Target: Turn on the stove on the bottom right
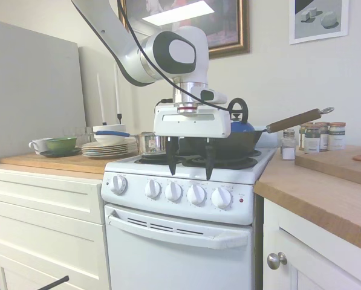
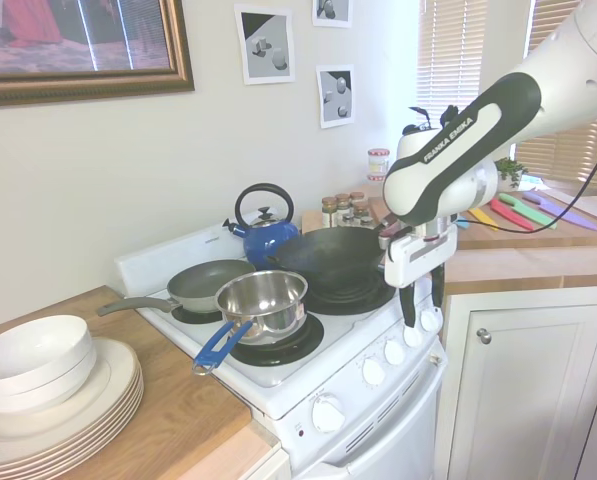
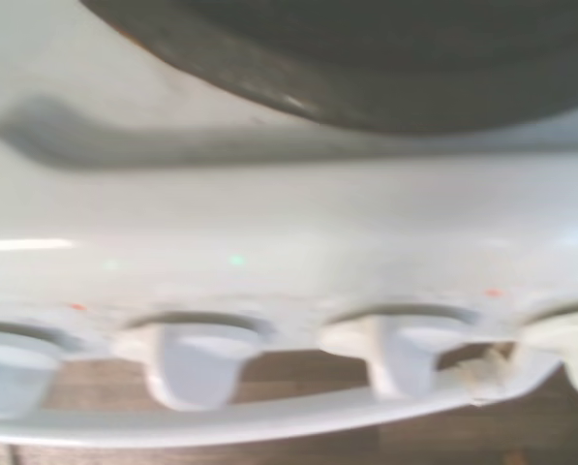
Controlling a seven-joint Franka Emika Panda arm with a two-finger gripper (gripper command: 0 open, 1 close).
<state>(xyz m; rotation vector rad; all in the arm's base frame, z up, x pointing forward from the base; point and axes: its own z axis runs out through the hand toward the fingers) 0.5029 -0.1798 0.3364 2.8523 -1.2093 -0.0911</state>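
Observation:
The stove (image 1: pixel 180 248) is a narrow white range in the middle of the first exterior view, with five round knobs along its front panel. The rightmost knob (image 1: pixel 221 197) sits beside a small red light (image 1: pixel 240 200). My gripper (image 1: pixel 190 166) hangs open, fingers pointing down, just over the stove's front edge and above the middle knobs (image 1: pixel 184 193). Seen from the other side, the gripper (image 2: pixel 423 300) hovers close to the far-end knobs (image 2: pixel 423 328), touching none. The wrist view is blurred and looks down on the knobs (image 3: pixel 197 358) and the white stove top (image 3: pixel 289 213).
A black wok (image 1: pixel 228 144) with a wooden handle and a blue kettle (image 1: pixel 237 124) sit on the right burners. A steel saucepan (image 2: pixel 263 300) and a frying pan (image 2: pixel 208 285) occupy the others. Stacked plates (image 2: pixel 58 390) and spice jars (image 1: pixel 319 136) stand on the wooden counters.

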